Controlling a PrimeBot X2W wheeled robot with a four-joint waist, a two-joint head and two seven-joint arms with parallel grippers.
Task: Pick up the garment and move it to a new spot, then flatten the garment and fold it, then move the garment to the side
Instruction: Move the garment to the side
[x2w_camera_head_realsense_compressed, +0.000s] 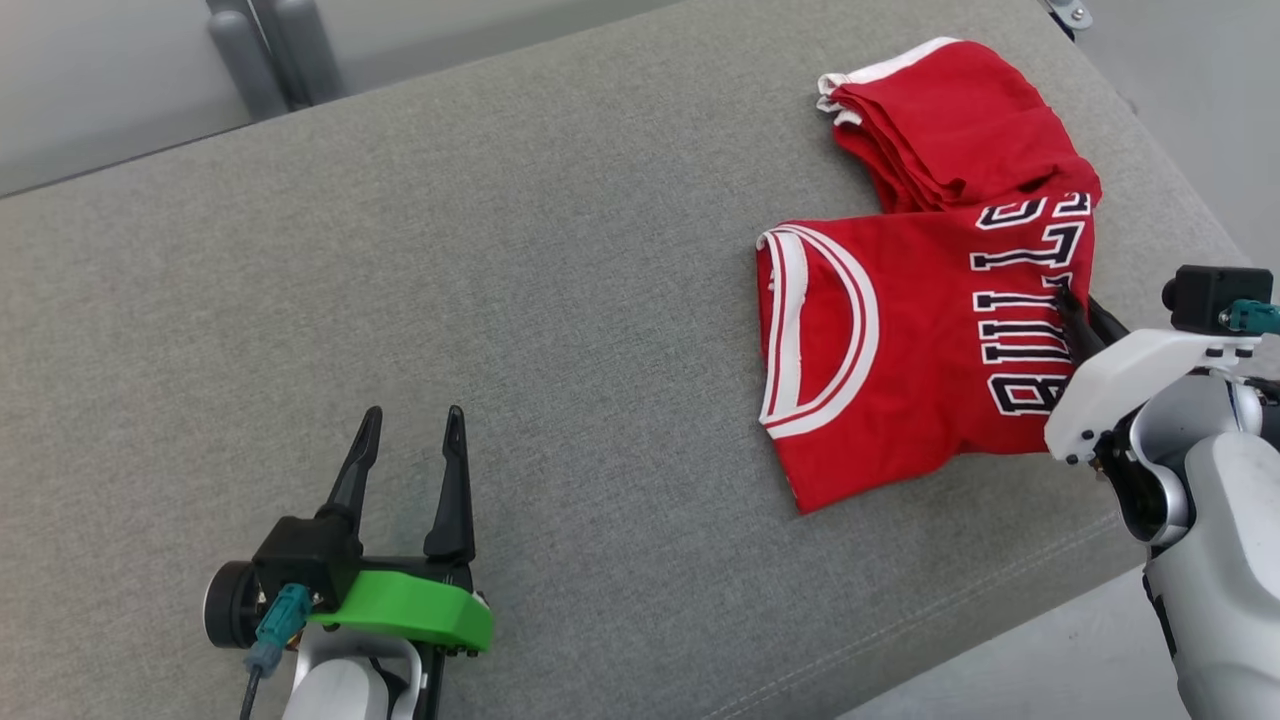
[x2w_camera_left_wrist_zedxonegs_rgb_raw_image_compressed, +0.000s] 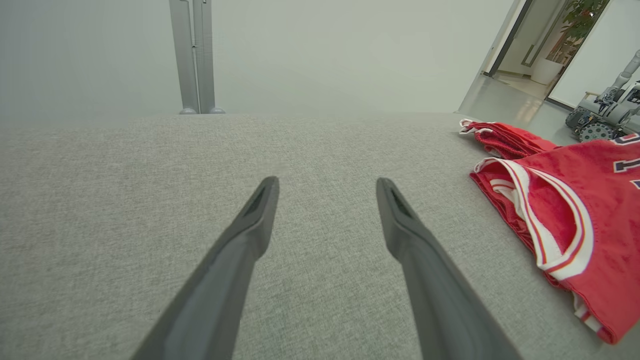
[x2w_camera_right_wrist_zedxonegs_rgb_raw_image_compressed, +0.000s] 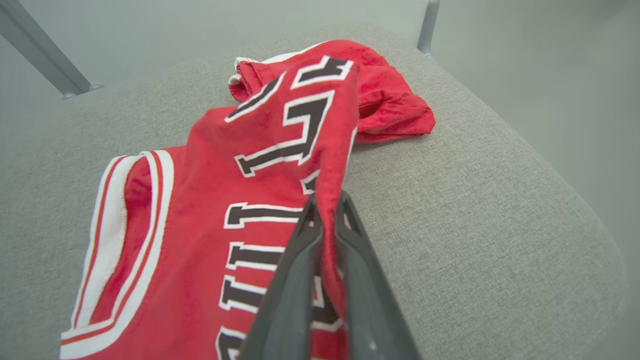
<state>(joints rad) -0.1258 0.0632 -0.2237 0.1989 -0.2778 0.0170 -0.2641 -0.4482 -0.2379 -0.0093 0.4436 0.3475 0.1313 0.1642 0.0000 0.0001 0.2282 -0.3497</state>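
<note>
Head view: a red sleeveless fabric jersey (x2w_camera_head_realsense_compressed: 900, 350) with white-and-red trim and black, white-edged lettering lies on the right part of the grey fabric-covered bench (x2w_camera_head_realsense_compressed: 500, 250), near its right edge. It lies fairly flat, with a trimmed opening facing left. Another red garment lies folded beyond it, toward the bench's far right corner.

Right tool (x2w_camera_head_realsense_compressed: 1062, 292): its dark fingers are closed on the jersey's right edge, at the lettering.

Left tool (x2w_camera_head_realsense_compressed: 412, 412), with a green shell, is at lower left. Its fingers are spread with nothing between them, over bare bench and well apart from the jersey.

Right wrist view: the right tool (x2w_camera_right_wrist_zedxonegs_rgb_raw_image_compressed: 327, 197) pinches a raised ridge of the jersey (x2w_camera_right_wrist_zedxonegs_rgb_raw_image_compressed: 200, 225) between both fingers. The cloth runs from the grip toward the other garment. Bare bench (x2w_camera_right_wrist_zedxonegs_rgb_raw_image_compressed: 475, 200) lies to the right of the grip.

Left wrist view: the left tool (x2w_camera_left_wrist_zedxonegs_rgb_raw_image_compressed: 327, 182) has its fingers wide apart above the bench (x2w_camera_left_wrist_zedxonegs_rgb_raw_image_compressed: 150, 175). The jersey (x2w_camera_left_wrist_zedxonegs_rgb_raw_image_compressed: 575, 200) is off to the right, clear of the fingers. A grey metal post (x2w_camera_left_wrist_zedxonegs_rgb_raw_image_compressed: 195, 55) stands beyond the far edge. A wheeled machine (x2w_camera_left_wrist_zedxonegs_rgb_raw_image_compressed: 600, 115) sits on the floor at far right.
</note>
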